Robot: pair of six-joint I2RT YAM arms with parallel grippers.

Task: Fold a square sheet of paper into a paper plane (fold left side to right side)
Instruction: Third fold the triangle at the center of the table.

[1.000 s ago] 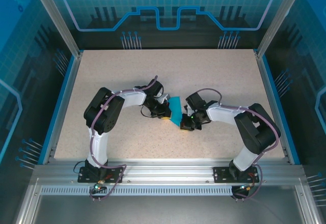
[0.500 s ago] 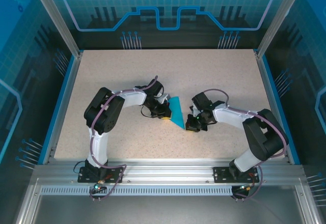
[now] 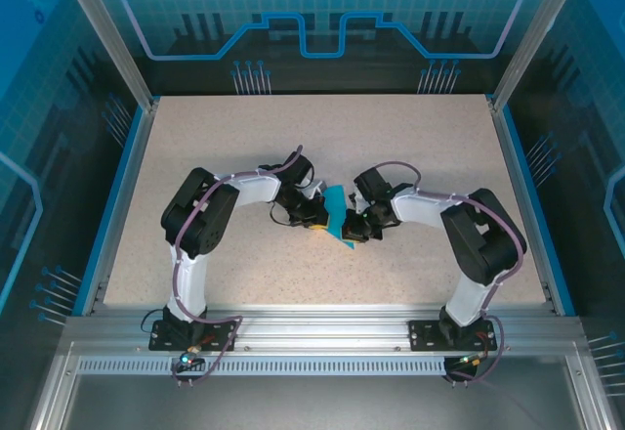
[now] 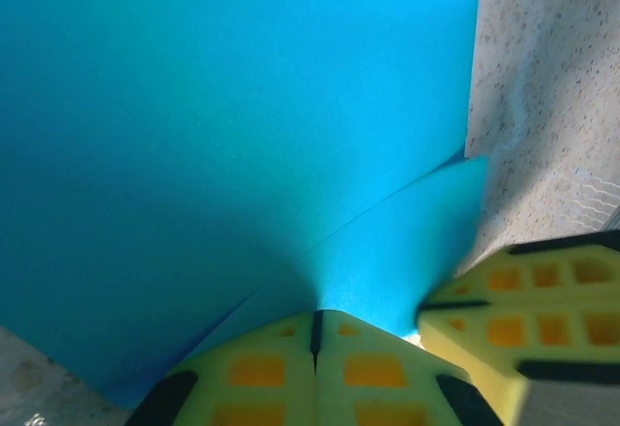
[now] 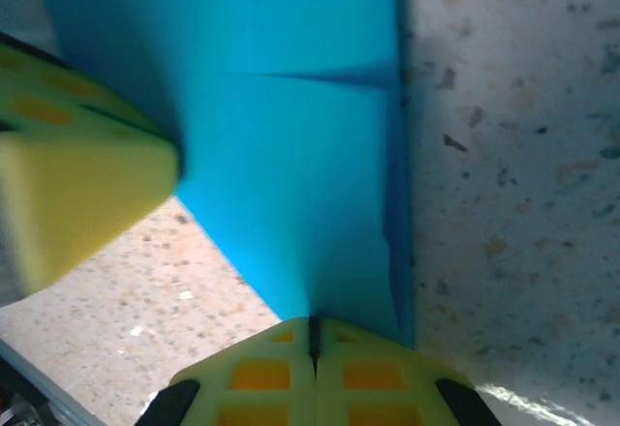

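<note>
Square sheet of paper [image 3: 337,211], partly folded, is found at table centre. Left gripper [image 4: 315,316] and right gripper [image 5: 312,325] are fully closed, tips set against it; a pinch cannot be told. Creasing is judged under way; steady pressure along the fold is needed next.

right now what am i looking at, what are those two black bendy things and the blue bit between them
Those are robot arms, the left arm and right arm, bolted at the near edge of a speckled table. The wide picture comes from a fixed camera above and behind them; each close-up comes from a wrist camera, its own yellow fingertips at the bottom. Between the arms lies folded blue paper. The left hand and right hand are shut, tips against it from either side; pinching or pressing, I cannot tell.
</note>
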